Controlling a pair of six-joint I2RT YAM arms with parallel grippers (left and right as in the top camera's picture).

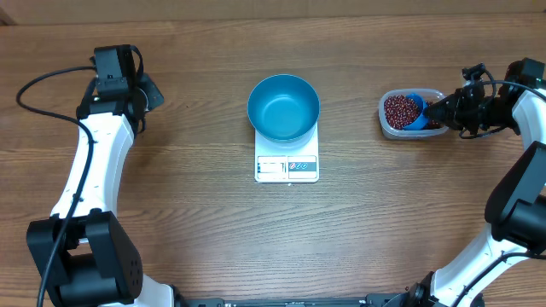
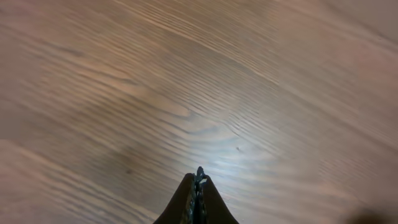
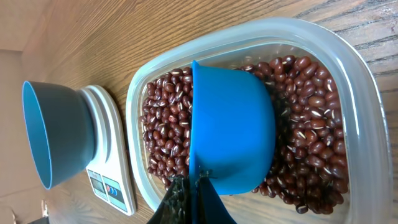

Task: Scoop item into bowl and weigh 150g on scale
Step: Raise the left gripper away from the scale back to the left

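Note:
The empty bright blue bowl point(image 1: 283, 107) point(image 3: 56, 134) stands on the white scale point(image 1: 287, 165) point(image 3: 111, 158) at the table's middle. To the right, dark red-brown beans point(image 1: 397, 109) point(image 3: 308, 134) fill a clear plastic tub point(image 1: 387, 124) point(image 3: 143, 87). My right gripper point(image 1: 435, 109) point(image 3: 197, 182) is shut on the thin handle of a small blue scoop point(image 1: 416, 112) point(image 3: 233, 127), whose cup lies on its side among the beans. My left gripper point(image 1: 153, 92) point(image 2: 199, 174) is shut and empty, raised over bare wood at the far left.
The scale's display and buttons point(image 1: 286, 167) face the front edge. The right arm point(image 1: 520, 183) curves along the right side, and the left arm point(image 1: 85, 170) with its cable runs down the left side. Wooden tabletop point(image 1: 205, 230) lies between them.

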